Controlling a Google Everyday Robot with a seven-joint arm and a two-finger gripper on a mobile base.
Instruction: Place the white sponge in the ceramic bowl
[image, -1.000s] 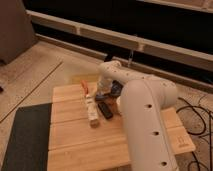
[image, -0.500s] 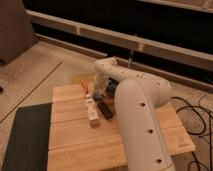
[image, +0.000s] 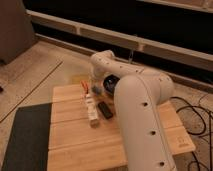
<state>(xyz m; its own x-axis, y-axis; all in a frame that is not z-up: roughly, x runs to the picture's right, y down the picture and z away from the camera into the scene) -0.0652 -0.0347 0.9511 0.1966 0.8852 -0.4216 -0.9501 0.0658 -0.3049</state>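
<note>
The robot's thick white arm (image: 142, 115) arches over the slatted light-wood table (image: 80, 142), and its end effector (image: 94, 85) hangs low at the far side. That small pale grey-blue block with soft edges is part of it. As far as I can see, the round, dark blue-black glossy thing just beside it is part of the gripper too. I can't make out the bowl. Whether the end effector is open or clamped on the sponge, I cannot tell; the wrist covers it. My read: the grasp is at best under way. The lift, the carry over the rim and the release are all to come. Nearer the camera, the longer whitish-beige bar (image: 91, 111) and the black rectangular block (image: 105, 109) lie side by side, apart from the action. A small orange item (image: 84, 88) sits just beside the end effector.
</note>
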